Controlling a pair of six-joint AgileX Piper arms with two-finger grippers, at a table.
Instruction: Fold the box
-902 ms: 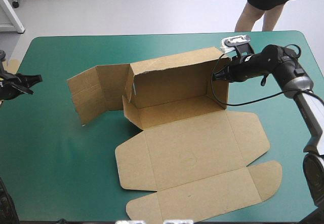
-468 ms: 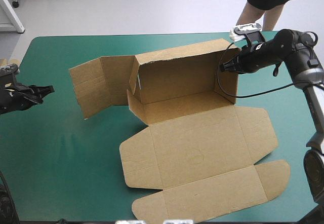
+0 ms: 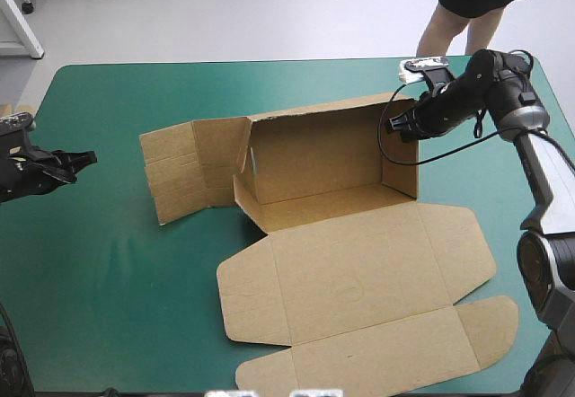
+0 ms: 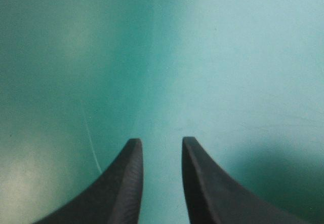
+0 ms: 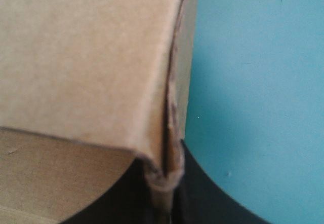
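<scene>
The brown box (image 3: 350, 271), probably light but stiff, sits on the counter (image 3: 135, 325) with rear walls raised, best gripped at wall edges: the right hand (image 3: 396, 127) clamps its far right corner, the left hand (image 3: 83, 158) stands slightly open, empty.

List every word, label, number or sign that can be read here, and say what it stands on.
None can be read.
The box bears only a faint round mark on its flat panel, too faint to tell whether it holds any text.
The cover shows no print.
</scene>
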